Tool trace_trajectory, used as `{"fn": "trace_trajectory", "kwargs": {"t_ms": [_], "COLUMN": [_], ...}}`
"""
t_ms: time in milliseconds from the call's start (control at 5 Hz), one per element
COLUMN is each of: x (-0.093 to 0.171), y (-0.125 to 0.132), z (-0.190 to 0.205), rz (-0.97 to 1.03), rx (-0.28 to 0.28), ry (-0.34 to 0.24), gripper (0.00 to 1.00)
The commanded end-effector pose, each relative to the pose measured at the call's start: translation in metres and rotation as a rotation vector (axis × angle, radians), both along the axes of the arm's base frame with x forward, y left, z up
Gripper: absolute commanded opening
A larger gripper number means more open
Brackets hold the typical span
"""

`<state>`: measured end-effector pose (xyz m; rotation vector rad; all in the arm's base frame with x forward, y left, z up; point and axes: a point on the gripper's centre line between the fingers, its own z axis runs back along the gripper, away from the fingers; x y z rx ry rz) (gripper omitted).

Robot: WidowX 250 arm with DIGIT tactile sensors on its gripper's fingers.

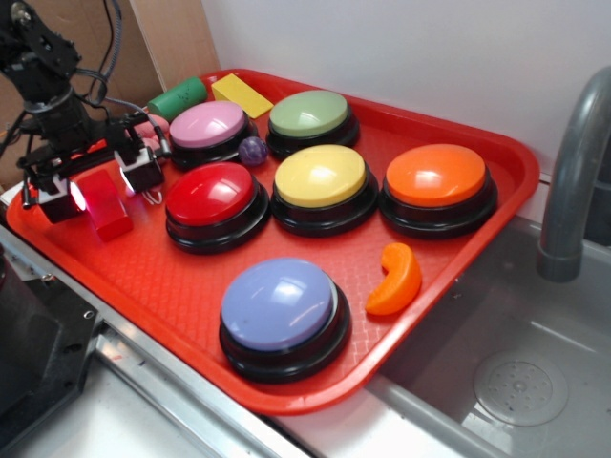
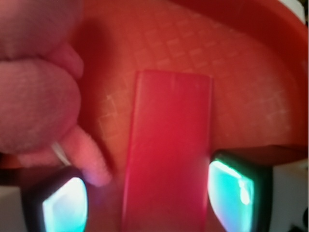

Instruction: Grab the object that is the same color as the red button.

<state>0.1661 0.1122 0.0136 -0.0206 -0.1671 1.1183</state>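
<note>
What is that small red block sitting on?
The small matte red rectangular block rests on the textured red plastic tray, between the fingers. The tray directly beneath it is covered.

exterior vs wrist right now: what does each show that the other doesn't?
Only the exterior view shows the six buttons, including the red button, plus the green cylinder, yellow block, purple ball, orange crescent and the sink beside the tray.

The wrist view shows the gap from closer up: the red block lies between the two fingertips with clear space on one side only, jaws open.

Both show the red block, the gripper, the red tray and a pink soft thing next to the gripper.
</note>
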Motion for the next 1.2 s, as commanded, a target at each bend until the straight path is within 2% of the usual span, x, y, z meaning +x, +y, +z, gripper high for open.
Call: {"fn": "trace_trajectory", "kwargs": {"t_ms": [0, 400, 600, 800, 1000], "x": [-0.008, -0.002, 0.004, 0.015, 0.015], "y": [0.004, -0.002, -0.017, -0.049, -0.081], "z": [-0.001, 0.010, 0.043, 0.088, 0.117], "rz": [-0.001, -0.129, -0.276, -0.526, -0.774], "rx": [0.017, 0.021, 0.035, 0.034, -0.008], "ry": [-0.030, -0.016, -0.052, -0.080, -0.112], "gripper": [0.00, 0.00, 0.00, 0.00, 0.00]}}
